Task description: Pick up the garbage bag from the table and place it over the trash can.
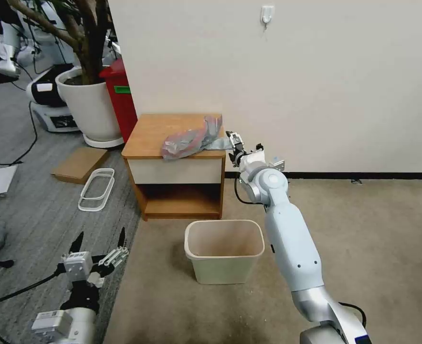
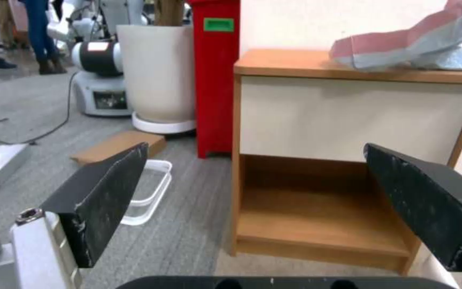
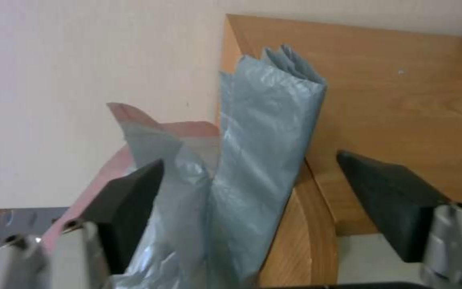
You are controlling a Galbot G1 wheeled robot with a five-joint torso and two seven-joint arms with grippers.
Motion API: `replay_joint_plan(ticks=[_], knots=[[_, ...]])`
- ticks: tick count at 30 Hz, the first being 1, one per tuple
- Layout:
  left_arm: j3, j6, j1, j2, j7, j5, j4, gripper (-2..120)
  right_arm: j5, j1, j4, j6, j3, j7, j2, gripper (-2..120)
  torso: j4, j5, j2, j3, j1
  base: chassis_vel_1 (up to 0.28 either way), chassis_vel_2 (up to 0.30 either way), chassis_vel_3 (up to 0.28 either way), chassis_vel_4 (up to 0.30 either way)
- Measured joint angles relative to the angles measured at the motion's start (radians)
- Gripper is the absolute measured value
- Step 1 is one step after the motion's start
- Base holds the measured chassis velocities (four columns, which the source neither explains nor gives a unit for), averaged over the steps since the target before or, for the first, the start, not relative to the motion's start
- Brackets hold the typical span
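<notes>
The garbage bag (image 1: 192, 138), limp and crinkly, looks feather-light and slippery as it lies crumpled on the table (image 1: 151, 134) near its right corner, where the right gripper (image 1: 234, 142), jaws spread, straddles a bunched fold worth pinching.

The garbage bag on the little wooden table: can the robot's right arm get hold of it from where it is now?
Probably yes. The right gripper is open at the table's front right corner, and the garbage bag already lies between its fingers with nothing in the way.
</notes>
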Motion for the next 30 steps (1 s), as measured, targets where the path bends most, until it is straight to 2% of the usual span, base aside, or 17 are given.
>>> replay_joint_plan(ticks=[2,3,7,9,10,11,12,15,16,19,24,30], knots=[[-0.008,0.000,0.004,0.001,0.000,0.000,-0.003,100,-0.012,0.010,-0.024,0.002,-0.002,-0.015,0.004,74,0.0001,0.0000,0.000,0.000,0.000,0.000,0.000,0.000,0.000],[-0.008,0.000,0.004,0.001,0.000,0.000,-0.003,100,-0.012,0.010,-0.024,0.002,-0.002,-0.015,0.004,74,0.0001,0.0000,0.000,0.000,0.000,0.000,0.000,0.000,0.000],[-0.015,-0.001,0.006,0.001,-0.001,0.000,-0.003,100,-0.027,0.027,-0.052,0.007,-0.001,-0.032,0.009,57,0.0000,0.0000,0.000,0.000,0.000,0.000,0.000,0.000,0.000],[-0.016,-0.001,0.006,0.001,-0.001,0.000,-0.003,100,-0.028,0.028,-0.054,0.008,-0.001,-0.032,0.009,54,0.0000,-0.0001,0.000,0.000,0.000,0.000,0.000,0.000,0.000],[-0.016,-0.001,0.006,0.001,-0.001,0.000,-0.003,100,-0.033,0.033,-0.060,0.010,-0.001,-0.036,0.009,44,0.0000,0.0000,0.000,0.000,0.000,0.000,0.000,0.000,0.000],[-0.016,-0.002,0.006,0.001,-0.001,0.000,-0.002,100,-0.036,0.036,-0.065,0.011,-0.001,-0.040,0.009,39,0.0001,0.0000,0.000,0.000,0.000,0.000,0.000,0.000,0.000],[-0.016,-0.002,0.006,0.001,-0.001,0.000,-0.002,100,-0.036,0.036,-0.065,0.011,-0.001,-0.040,0.009,39,0.0001,0.0000,0.000,0.000,0.000,0.000,0.000,0.000,0.000],[-0.021,-0.003,0.007,0.005,-0.001,0.000,0.002,100,-0.050,0.048,-0.083,0.018,0.004,-0.055,0.009,26,0.0001,0.0000,0.000,0.000,0.000,0.000,0.000,0.000,0.000],[-0.021,-0.003,0.007,0.005,-0.001,0.000,0.002,100,-0.050,0.048,-0.083,0.018,0.004,-0.055,0.009,26,0.0001,0.0000,0.000,0.000,0.000,0.000,0.000,0.000,0.000],[-0.026,-0.004,0.008,0.010,-0.002,0.000,0.005,100,-0.061,0.055,-0.096,0.022,0.007,-0.064,0.010,12,0.0001,0.0000,0.000,0.000,0.000,0.000,0.000,0.000,0.000],[-0.027,-0.005,0.008,0.012,-0.002,0.000,0.008,100,-0.073,0.053,-0.098,0.025,0.009,-0.074,0.010,0,0.0002,0.0000,0.000,0.000,0.000,0.000,0.000,0.000,0.000],[-0.021,-0.015,0.008,0.008,-0.002,0.005,0.021,100,-0.088,0.024,-0.065,0.030,0.007,-0.080,0.005,0,0.0003,0.0000,0.000,0.000,0.000,0.000,0.000,0.000,0.000]])
